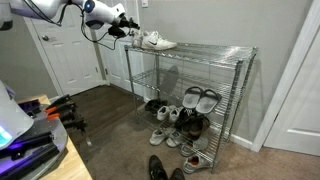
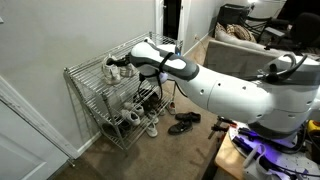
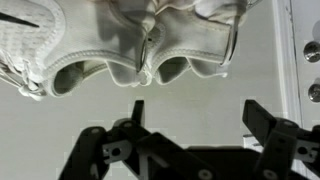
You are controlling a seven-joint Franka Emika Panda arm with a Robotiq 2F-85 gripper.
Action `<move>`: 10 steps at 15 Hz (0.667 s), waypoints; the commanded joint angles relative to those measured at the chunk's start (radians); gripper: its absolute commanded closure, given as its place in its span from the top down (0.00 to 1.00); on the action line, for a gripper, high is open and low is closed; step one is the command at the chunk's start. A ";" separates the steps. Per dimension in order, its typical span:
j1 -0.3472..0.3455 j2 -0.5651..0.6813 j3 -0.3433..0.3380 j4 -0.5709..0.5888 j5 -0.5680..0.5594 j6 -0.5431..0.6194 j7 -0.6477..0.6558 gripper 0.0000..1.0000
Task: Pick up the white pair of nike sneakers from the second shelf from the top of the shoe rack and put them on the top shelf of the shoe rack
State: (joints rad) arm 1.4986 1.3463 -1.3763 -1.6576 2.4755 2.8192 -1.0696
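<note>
The white pair of nike sneakers (image 1: 156, 41) is noted on the top shelf (image 1: 205, 52) of the shoe rack (image 1: 240, 95), at the rack end nearest the arm, side by side and touching; in the wrist view both heel openings are turned toward the camera, which suits a pair set down from the heel side. The gripper (image 3: 197, 125) is seen at that same rack end, level with the top tier, just beside the heels and not touching them; its jaws are spread wide with nothing between them. Other shoes are made out on the second shelf from the top (image 1: 190, 78), and the placing is judged done and only a withdrawal is thought to be left. The pair is set close to the tier's edge, so it could be nudged off by a careless pull-back. The lower two tiers are filled with other footwear, grey-and-white slides (image 1: 201, 98) among them; dark shoes (image 1: 160, 168) are seen lying on the floor in front of the rack
</note>
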 commanded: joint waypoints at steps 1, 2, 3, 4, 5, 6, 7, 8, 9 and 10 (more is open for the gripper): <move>0.051 -0.002 -0.004 -0.094 0.020 -0.001 -0.019 1.00; 0.056 0.003 -0.004 -0.105 0.023 0.009 -0.015 1.00; 0.061 0.006 -0.005 -0.118 0.026 0.009 -0.015 1.00; 0.066 0.009 -0.007 -0.129 0.033 0.011 -0.016 1.00; 0.069 0.011 -0.009 -0.141 0.039 0.012 -0.014 1.00; 0.071 0.020 -0.015 -0.148 0.057 0.017 -0.015 1.00; 0.073 0.024 -0.019 -0.154 0.072 0.024 -0.013 1.00; 0.076 0.039 -0.030 -0.157 0.110 0.035 -0.014 1.00; 0.079 0.056 -0.041 -0.159 0.149 0.044 -0.016 1.00; 0.084 0.067 -0.053 -0.162 0.185 0.055 -0.014 1.00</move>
State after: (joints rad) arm 1.5443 1.3649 -1.3806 -1.7806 2.5524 2.8514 -1.0696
